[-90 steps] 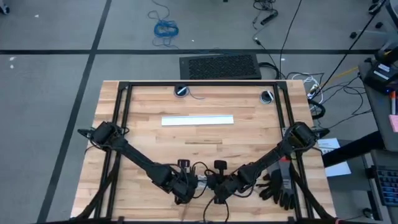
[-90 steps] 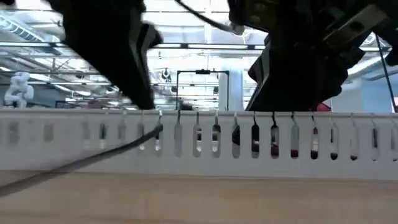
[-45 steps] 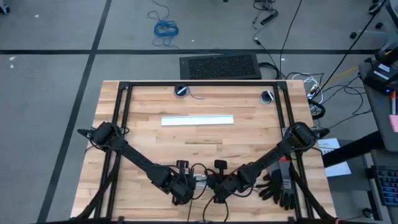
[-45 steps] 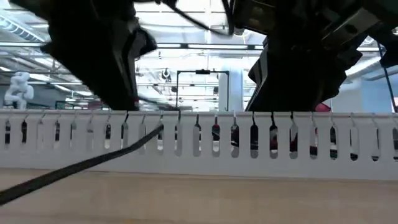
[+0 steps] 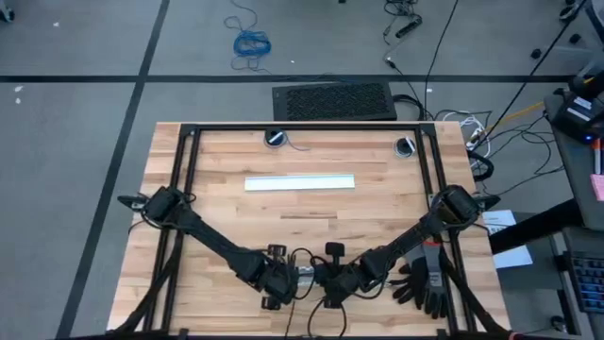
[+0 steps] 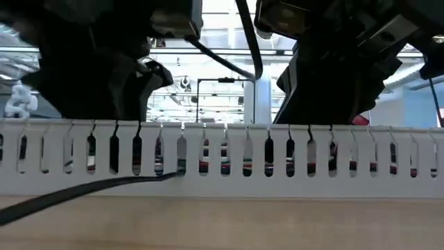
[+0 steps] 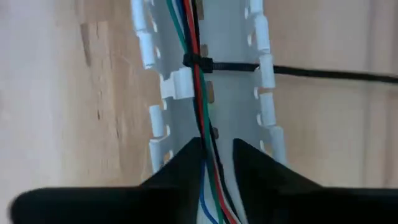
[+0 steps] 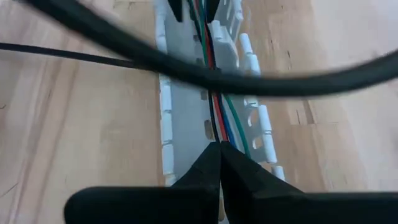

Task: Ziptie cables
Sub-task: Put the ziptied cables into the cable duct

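The cables are thin red, green, blue and black wires lying along a white slotted strip at the table's near edge. A dark ziptie wraps them, and its tail sticks out sideways through a slot, slanting down to the table. My left gripper and my right gripper face each other along the strip, the left one open around the wires, the right one shut on them. In the high view they meet near the front edge, left and right. The ziptie sits between them, closer to the left one. My left gripper has the wire bundle between its two fingers, a short way from the ziptie. The fingers slant down into the strip's channel, one on each side of the wires. The wires stay low in the channel. My right gripper pinches the same wires between its two fingertips, farther from the ziptie. It slants down into the channel from the opposite end. The wires run out from the fingertips along the strip's floor.
A second white strip lies across the table's middle. Black gloves lie at the near right beside the right arm. A thick dark cable hangs across the right wrist view. The slotted strip's wall fills the low view.
My left gripper has shifted a little toward the table's left and come lower over the strip. The ziptie's tail, which slanted up to a slot, now lies lower and flatter. The slotted strip has slid slightly sideways. My right gripper has stayed put.
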